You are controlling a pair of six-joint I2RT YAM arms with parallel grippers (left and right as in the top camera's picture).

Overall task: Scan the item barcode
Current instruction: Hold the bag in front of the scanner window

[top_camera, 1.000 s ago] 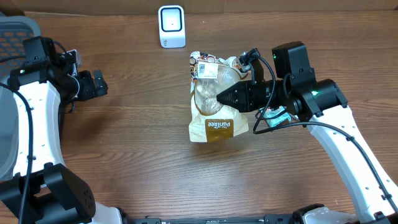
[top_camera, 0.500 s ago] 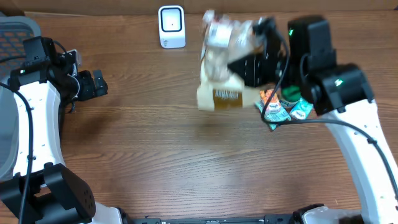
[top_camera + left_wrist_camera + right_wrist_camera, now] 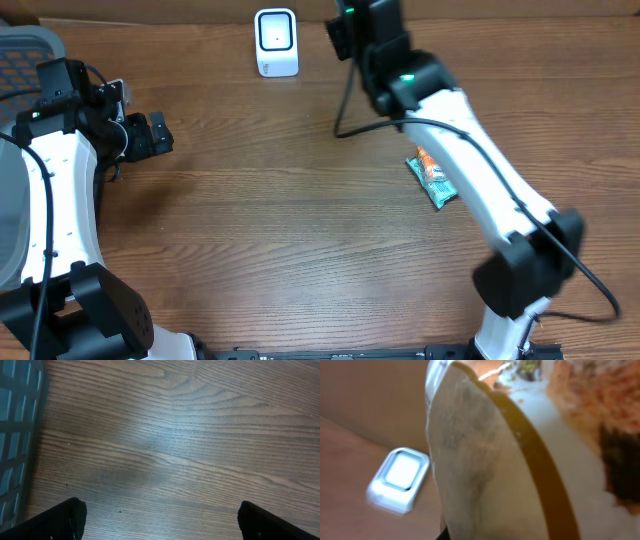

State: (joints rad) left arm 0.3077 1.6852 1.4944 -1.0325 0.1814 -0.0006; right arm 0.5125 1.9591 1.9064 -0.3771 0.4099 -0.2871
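While overhead crops out the right gripper, its wrist camera shows the snack bag (image 3: 485, 460) it clamps near the scanner (image 3: 400, 477); the left gripper (image 3: 160, 516) gapes wide.

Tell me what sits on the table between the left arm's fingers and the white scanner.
Nothing. In the overhead view, the stretch of wooden table between the left fingers and the white scanner is bare.
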